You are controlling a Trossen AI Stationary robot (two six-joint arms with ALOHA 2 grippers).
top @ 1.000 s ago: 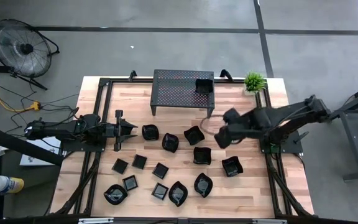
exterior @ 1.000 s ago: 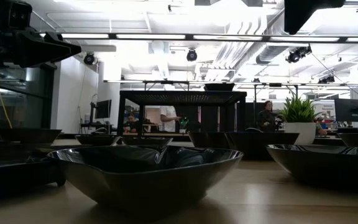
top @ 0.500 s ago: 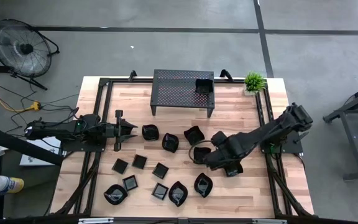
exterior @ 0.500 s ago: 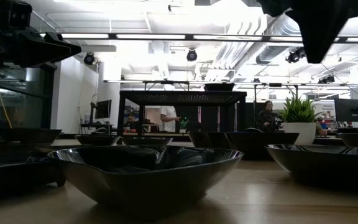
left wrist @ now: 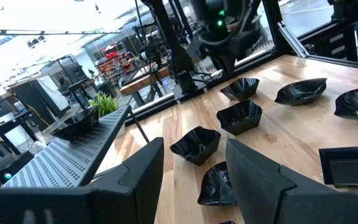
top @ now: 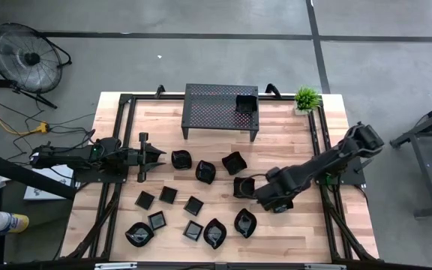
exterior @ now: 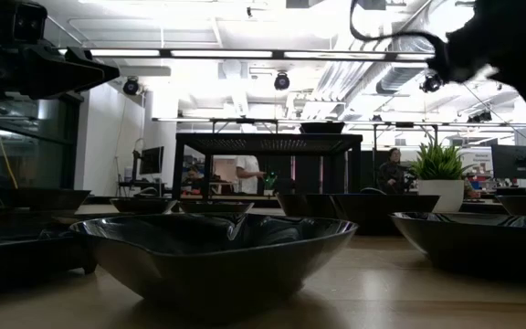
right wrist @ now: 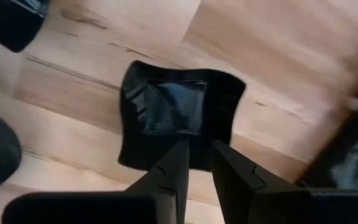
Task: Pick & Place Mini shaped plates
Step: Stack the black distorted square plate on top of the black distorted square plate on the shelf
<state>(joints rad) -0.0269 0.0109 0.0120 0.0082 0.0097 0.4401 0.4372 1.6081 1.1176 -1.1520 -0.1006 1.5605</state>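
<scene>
Here, the right gripper (right wrist: pixel 194 163) hovers with fingers narrowly parted and empty over a wavy-edged square plate (right wrist: pixel 178 112) on the table (top: pixel 298 232), crowded by other mini plates (top: pixel 193 205); the perforated rack (top: pixel 220 103) stands beyond, the left gripper (top: pixel 158 154) waits open.

Grey concrete floor (top: pixel 201 52) with dark seams; floor fan (top: pixel 27 56); ceiling strip lights (exterior: pixel 245 53); distant workstations

No lettering, label, brand mark or number can be read in any of the views. The black dishes (top: pixel 243 187), the perforated rack (top: pixel 220 106) and the wooden desk (top: pixel 306 244) show plain surfaces. Any lettering in the room beyond is too small to make out.
</scene>
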